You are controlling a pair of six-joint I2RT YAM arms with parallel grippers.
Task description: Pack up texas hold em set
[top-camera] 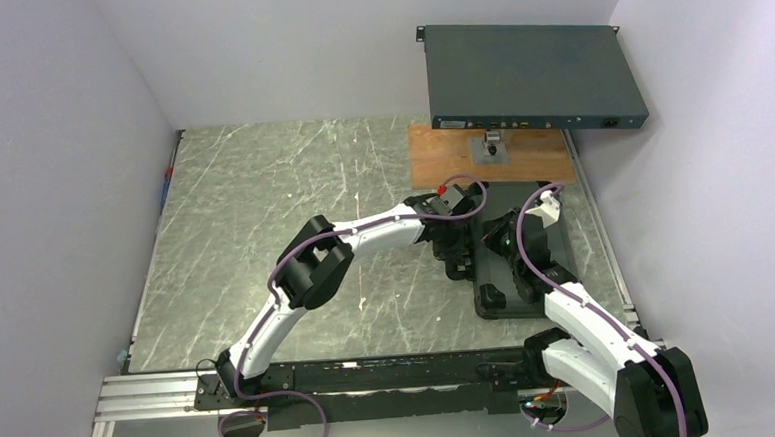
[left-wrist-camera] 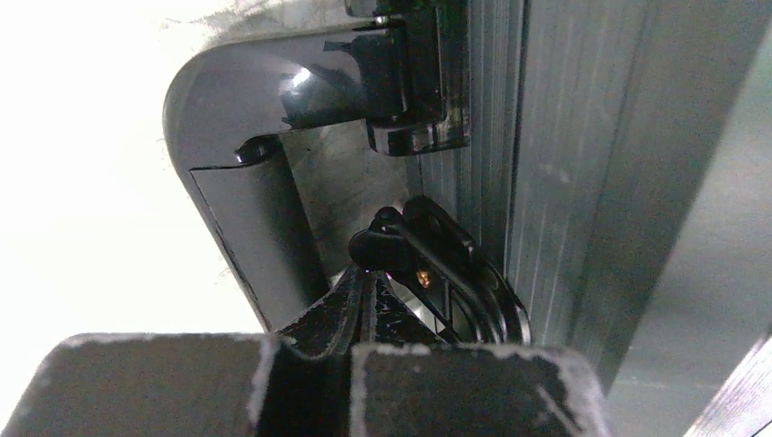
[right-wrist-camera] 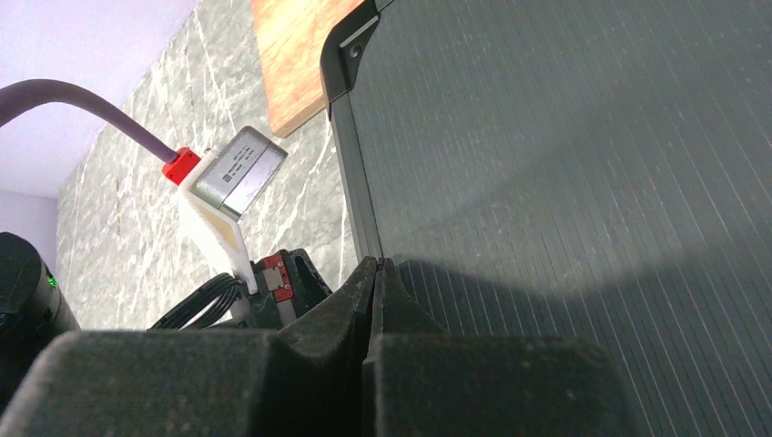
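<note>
The black ribbed case (top-camera: 497, 278) of the hold em set lies closed on the right of the table; its chips, cards, buttons and dice are hidden. My left gripper (top-camera: 456, 260) is at the case's left edge. In the left wrist view its jaws (left-wrist-camera: 373, 273) are shut, tips just below a black latch (left-wrist-camera: 428, 246), with the glossy black handle (left-wrist-camera: 237, 137) beyond and the ribbed case wall (left-wrist-camera: 564, 182) to the right. My right gripper (top-camera: 510, 247) is over the lid (right-wrist-camera: 564, 164); its jaws (right-wrist-camera: 376, 266) are shut and empty, tips against the lid near its edge.
A large dark rack-mount box (top-camera: 531, 76) stands at the back right, overhanging a wooden board (top-camera: 441, 161) just behind the case. The board also shows in the right wrist view (right-wrist-camera: 296, 55), as does the left arm's wrist camera (right-wrist-camera: 238, 168). Marbled tabletop (top-camera: 263, 205) spreads left.
</note>
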